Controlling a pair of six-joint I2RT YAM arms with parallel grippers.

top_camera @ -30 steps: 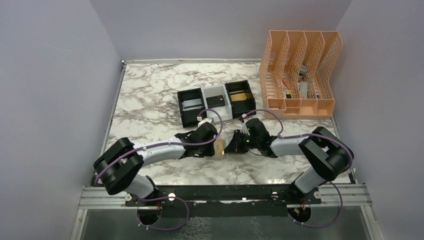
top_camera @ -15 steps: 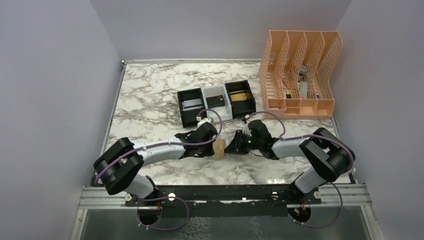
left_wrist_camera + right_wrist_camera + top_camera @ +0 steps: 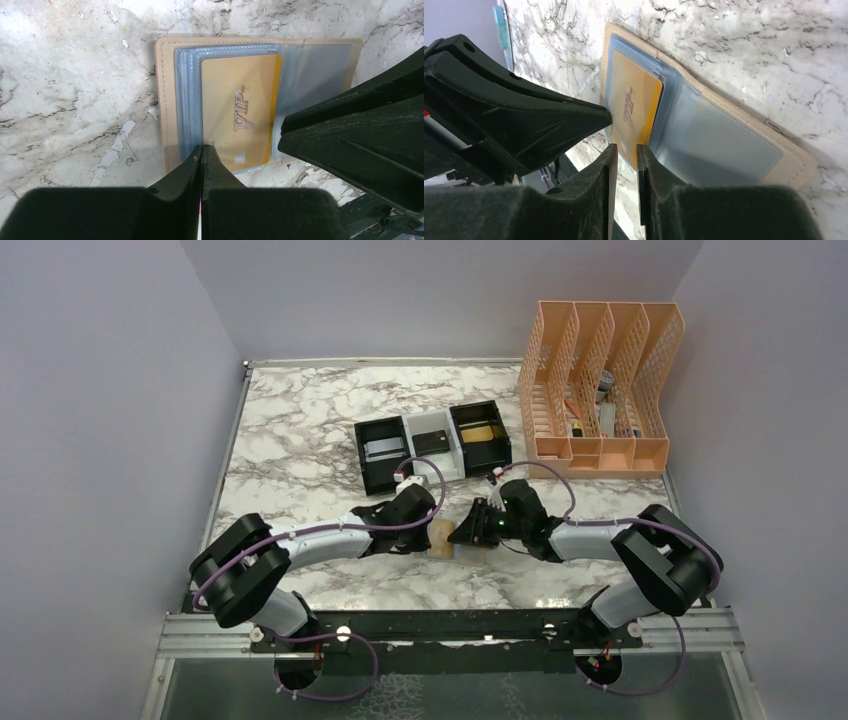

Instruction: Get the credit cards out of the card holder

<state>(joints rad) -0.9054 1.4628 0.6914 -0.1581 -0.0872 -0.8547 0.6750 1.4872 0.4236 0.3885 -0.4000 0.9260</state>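
The tan card holder [image 3: 162, 100] lies open on the marble between both grippers [image 3: 440, 537]. A gold credit card [image 3: 240, 100] marked VIP sits in its bluish clear pocket, also plain in the right wrist view as the gold card [image 3: 634, 100] within the holder [image 3: 789, 162]. My left gripper [image 3: 202, 146] is shut, tips on the pocket's near part by the card's left edge, nothing visible between them. My right gripper [image 3: 624, 146] is open by a narrow gap, right at the gold card's near corner. In the overhead view the left gripper [image 3: 430, 530] and right gripper [image 3: 463, 532] nearly meet.
A row of small bins stands behind: a black bin [image 3: 383, 468] with a silvery card, a white bin [image 3: 433, 462] with a dark card, a black bin [image 3: 481, 454] with a gold item. A peach mesh file organizer [image 3: 600, 380] is at the back right.
The left jaws have closed down onto the holder. The right jaws have parted slightly, and the right arm has drawn a little rightward. The holder still lies flat on the marble in the overhead view.
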